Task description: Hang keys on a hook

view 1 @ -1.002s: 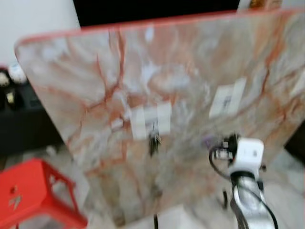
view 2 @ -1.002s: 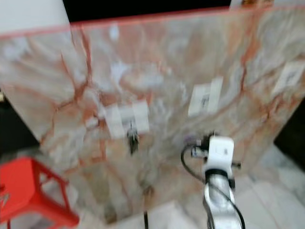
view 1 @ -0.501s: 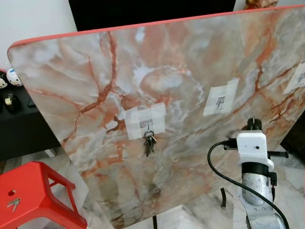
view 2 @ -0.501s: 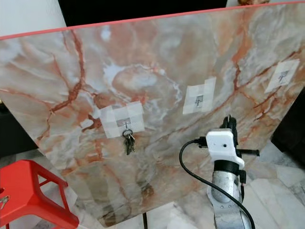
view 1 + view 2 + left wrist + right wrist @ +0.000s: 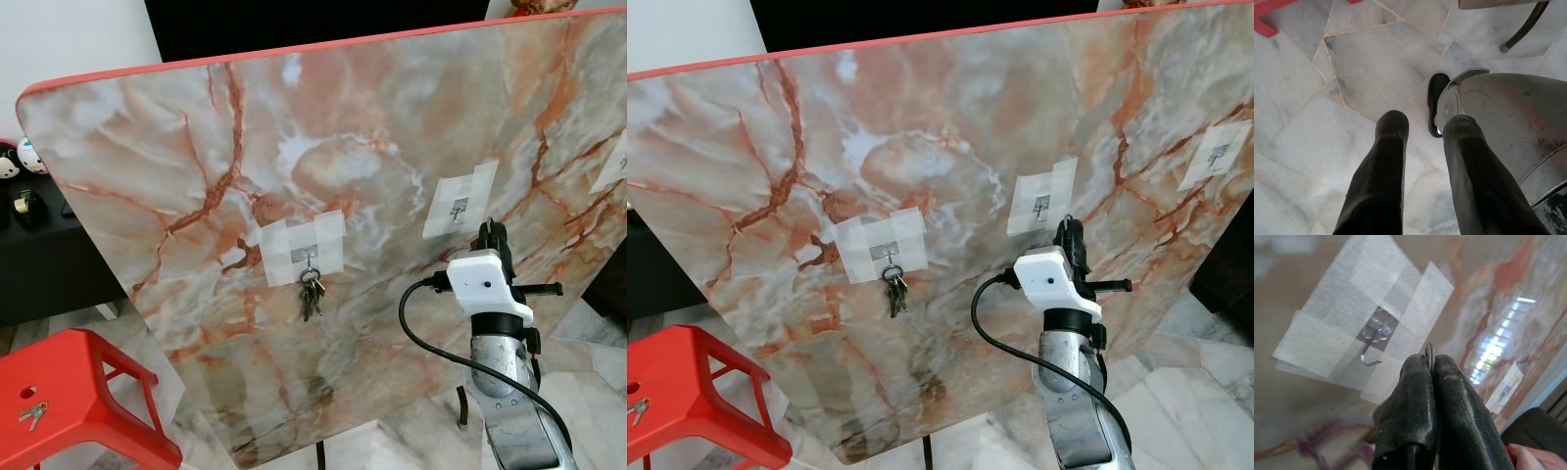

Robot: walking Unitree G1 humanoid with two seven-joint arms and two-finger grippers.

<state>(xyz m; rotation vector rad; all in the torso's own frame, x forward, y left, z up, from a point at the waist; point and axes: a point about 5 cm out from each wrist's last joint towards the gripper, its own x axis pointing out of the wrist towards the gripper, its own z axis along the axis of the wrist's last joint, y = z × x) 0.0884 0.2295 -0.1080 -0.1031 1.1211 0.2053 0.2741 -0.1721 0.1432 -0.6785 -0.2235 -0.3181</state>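
A glossy, marble-patterned board is seen ahead of the matt black right gripper, with translucent tape over a shiny metal hook.

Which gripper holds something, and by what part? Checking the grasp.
The right gripper pinches a thin metal key ring by its edge; the left gripper holds nothing.

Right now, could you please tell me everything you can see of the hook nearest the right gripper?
The hook is a small silver metal one, its stem bending to an upturned tip. It sits on a small greyish square pad fixed under crossed strips of translucent white tape on the tilted marble-patterned board. Nothing hangs on it. The right gripper is just below it, shut on a thin metal ring, not touching the hook.
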